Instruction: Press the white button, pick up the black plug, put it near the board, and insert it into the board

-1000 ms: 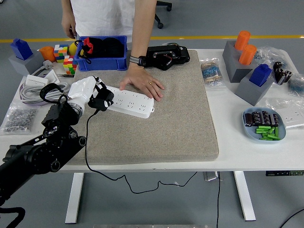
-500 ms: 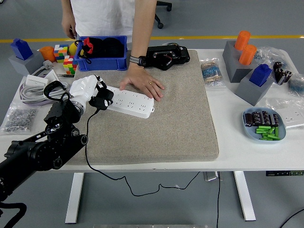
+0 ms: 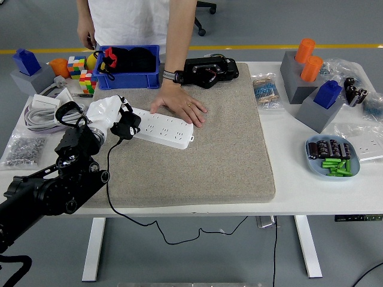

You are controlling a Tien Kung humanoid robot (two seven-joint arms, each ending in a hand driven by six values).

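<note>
A white power strip (image 3: 161,127) lies on the grey mat (image 3: 197,149), slanting from upper left to lower right. My left hand (image 3: 114,116), white with black fingers, is shut on the black plug (image 3: 127,127) and holds it at the strip's left end, touching or just over the sockets. The plug's black cord (image 3: 109,179) hangs down over the table's front edge. A person's hand (image 3: 179,104) rests flat on the strip's far right part. My right arm is out of view.
A blue bin (image 3: 127,67) and a black device (image 3: 210,70) stand at the mat's far edge. Coloured cubes (image 3: 82,73), white cable coils (image 3: 45,110) and a bag of screws (image 3: 23,149) lie at left. Grey blocks (image 3: 320,98) and a blue dish (image 3: 333,156) are at right.
My left hand and the plug have stayed at the strip's left end. The person's hand stays put on the strip.
</note>
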